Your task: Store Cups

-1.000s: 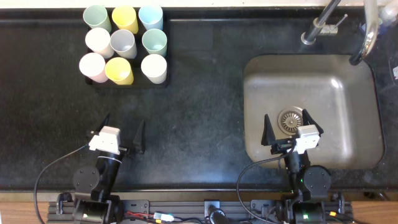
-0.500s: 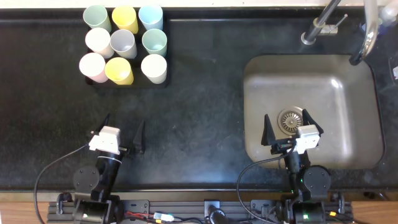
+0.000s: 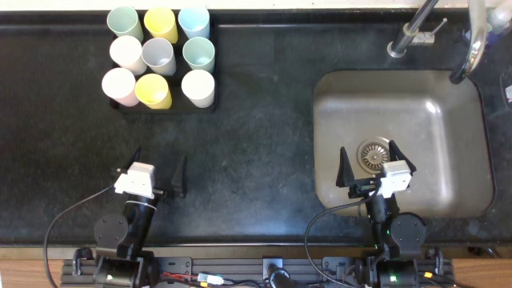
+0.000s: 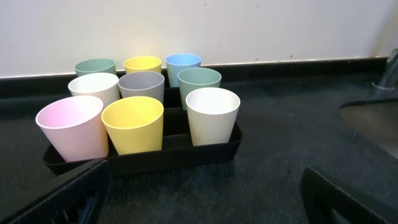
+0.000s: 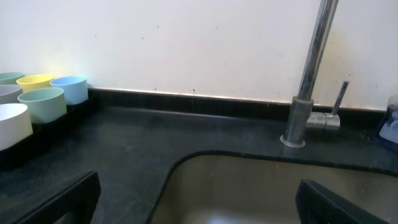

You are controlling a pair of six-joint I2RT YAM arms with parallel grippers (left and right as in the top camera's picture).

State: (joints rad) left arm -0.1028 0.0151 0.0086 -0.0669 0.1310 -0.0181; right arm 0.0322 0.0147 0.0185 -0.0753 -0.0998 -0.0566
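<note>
nine cups point(image 3: 158, 58) sit upright in a 3x3 block in a black tray point(image 4: 186, 155), far corner of the counter point(image 3: 256, 144), at 12 o'clock from the left gripper point(image 3: 158, 166) and approx 10 o'clock from the right gripper point(image 3: 370, 162). both sets of fingers are spread wide w/ nothing held. left one is low over bare counter, well apart from the tray. right one sits over the sink point(image 3: 448, 104), near the drain.

risks, imo:
- cups are packed rim to rim. near row = pink cup point(image 4: 71, 127), yellow cup point(image 4: 132, 124), white cup point(image 4: 212, 115). a wide finger coming down on one prob clips its neighbour and tips it or shoves the whole tray.
- they look light and tapered, so a pinch on the wall could squirt the cup upward out of the grip. rim grab w/ one finger inside looks safer.
- back row is hard to reach w/o crossing the front rows, so front first.
- right arm going for the tray crosses to 10 o'clock, into the left arm's lane. collision risk if both go at once.
- a dropped cup could roll toward 3 o'clock into the sink, or hit the tap point(image 3: 412, 28).
- storage spot isn't obvious from here.
</note>
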